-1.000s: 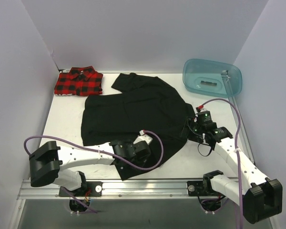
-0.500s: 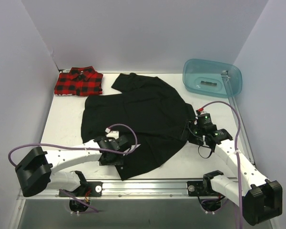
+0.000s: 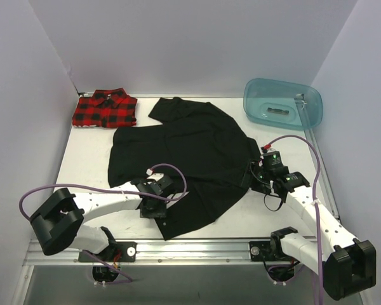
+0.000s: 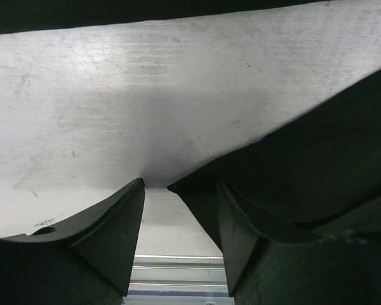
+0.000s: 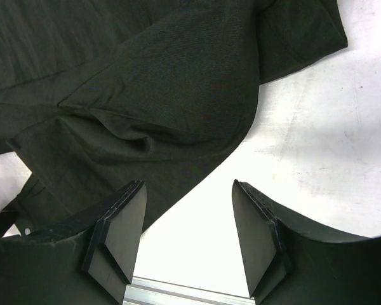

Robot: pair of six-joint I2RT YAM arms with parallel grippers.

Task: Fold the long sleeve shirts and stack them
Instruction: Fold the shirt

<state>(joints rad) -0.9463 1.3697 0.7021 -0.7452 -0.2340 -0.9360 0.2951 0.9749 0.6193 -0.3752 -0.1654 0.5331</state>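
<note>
Both jaws are parted and empty at the 7 and 4 o'clock edges of the black shirt (image 3: 184, 146), the left one closing; cloth should be seated deep before clamping.

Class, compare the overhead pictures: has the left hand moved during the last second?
Yes. The left hand has slid leftward, away from the teal tub, and now sits at the near left hem of the black shirt.
</note>
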